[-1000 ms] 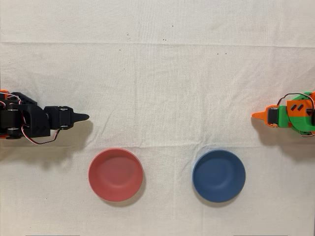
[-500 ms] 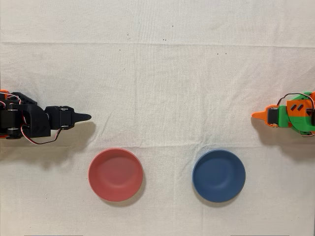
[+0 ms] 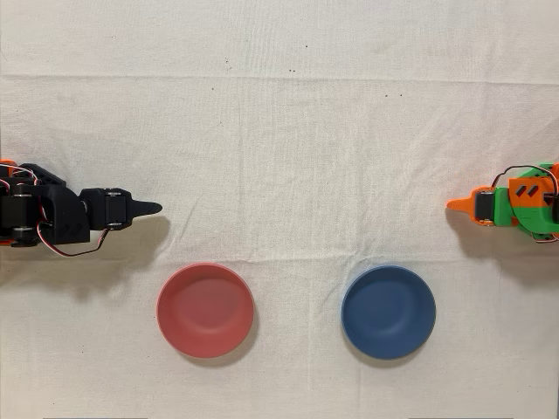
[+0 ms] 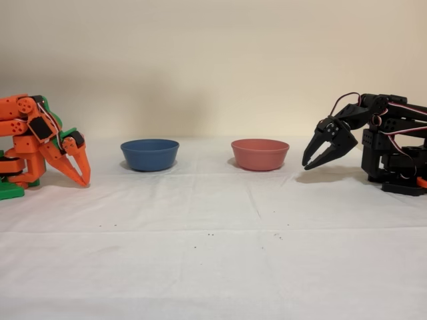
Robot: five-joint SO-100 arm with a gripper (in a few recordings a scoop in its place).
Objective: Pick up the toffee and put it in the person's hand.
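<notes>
The toffee is out of view in both views, and so is the person's hand. My black gripper (image 3: 157, 208) sits at the left edge of the overhead view, pointing right over bare cloth, above and left of the red bowl (image 3: 205, 310). In the fixed view the gripper (image 4: 309, 165) is at the right, angled down just above the table, right of the red bowl (image 4: 259, 154). Its two fingers stand a little apart with nothing between them.
A blue bowl (image 3: 388, 312) stands beside the red one, also seen in the fixed view (image 4: 149, 154); both look empty. The idle orange arm (image 3: 511, 205) rests at the opposite table edge. White cloth (image 3: 288, 157) covers the table.
My black gripper has crept a few pixels to the right in the overhead view. Nothing else has moved.
</notes>
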